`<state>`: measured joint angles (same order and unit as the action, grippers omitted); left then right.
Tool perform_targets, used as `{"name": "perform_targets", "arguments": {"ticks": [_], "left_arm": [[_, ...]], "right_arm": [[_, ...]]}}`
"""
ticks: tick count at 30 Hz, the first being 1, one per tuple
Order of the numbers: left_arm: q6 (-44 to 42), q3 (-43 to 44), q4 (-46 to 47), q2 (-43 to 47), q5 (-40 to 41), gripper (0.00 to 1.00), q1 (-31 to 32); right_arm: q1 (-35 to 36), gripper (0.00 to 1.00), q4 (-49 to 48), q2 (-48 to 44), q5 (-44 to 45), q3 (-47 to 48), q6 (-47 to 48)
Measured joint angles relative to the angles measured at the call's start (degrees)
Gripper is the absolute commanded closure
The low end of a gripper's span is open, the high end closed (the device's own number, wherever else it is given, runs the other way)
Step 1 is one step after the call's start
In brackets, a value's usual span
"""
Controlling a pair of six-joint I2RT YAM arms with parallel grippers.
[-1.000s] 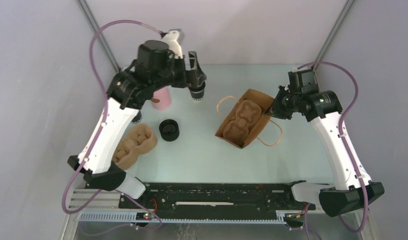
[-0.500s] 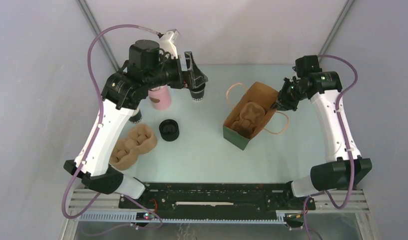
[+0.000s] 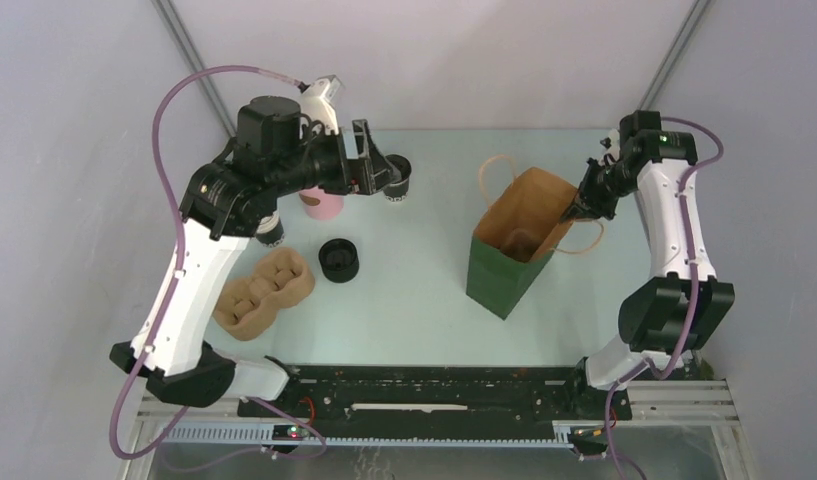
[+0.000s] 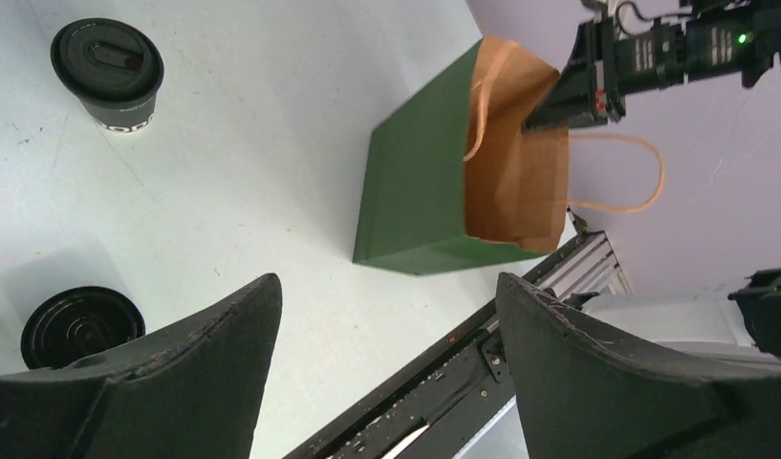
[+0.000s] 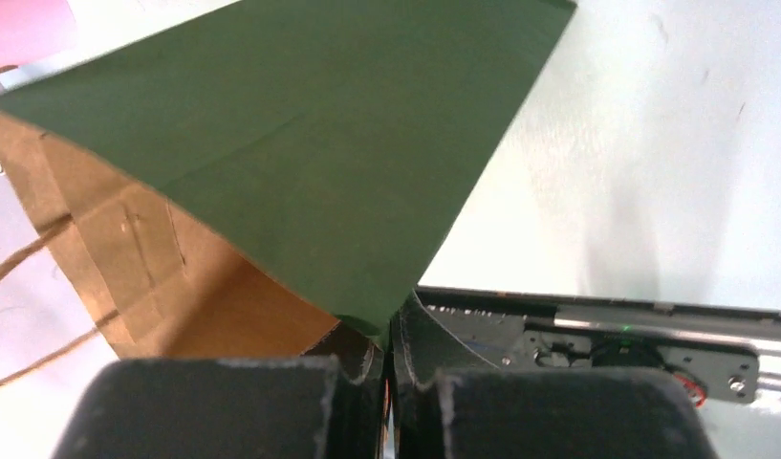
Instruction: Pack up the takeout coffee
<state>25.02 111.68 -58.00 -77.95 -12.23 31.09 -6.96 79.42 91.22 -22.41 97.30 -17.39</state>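
Cannot read the pale print on the coffee [image 4: 107, 72]: short dark cup, black-lidded, upright near the desk's [image 3: 404, 300] far edge, left of middle. Holding nothing in the left claw [image 4: 386, 287], spread wide near it. Pinching the bag's [image 3: 499, 268] rim in the right claw [image 5: 386, 335], fully closed.

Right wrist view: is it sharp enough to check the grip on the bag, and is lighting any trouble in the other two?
Right wrist: the paper bag fills the frame, sharp; the right gripper is dark and soft but visibly pinches its edge. Left wrist: left gripper fingers soft-edged, takeout coffee crisp. Top external: even light, faint shadows, no glare.
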Motion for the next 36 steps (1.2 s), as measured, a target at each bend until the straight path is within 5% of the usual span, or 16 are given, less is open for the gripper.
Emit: {"name": "perform_targets", "arguments": {"ticks": [11,19,25,36], "left_arm": [[-0.09,-9.05,-0.07,8.48,0.09,0.11,-0.55],[-0.7,-10.32,-0.04,12.5,1.38,0.09,-0.55],[-1.03,-10.73,-0.02,13.6,1.53,0.09,-0.59],[-0.94,-13.51,-0.02,13.62,1.55,0.09,-0.63]], "right_arm": [[3.19,0.83,-2.8,7.52,-1.42,11.91,7.74],[6.78,0.45,-1.44,13.25,5.29,20.61,7.65],[7.76,0.17,5.86,15.96,16.44,35.63,4.39],[18.16,0.12,9.05,5.81,24.59,40.48,-0.15]]}}
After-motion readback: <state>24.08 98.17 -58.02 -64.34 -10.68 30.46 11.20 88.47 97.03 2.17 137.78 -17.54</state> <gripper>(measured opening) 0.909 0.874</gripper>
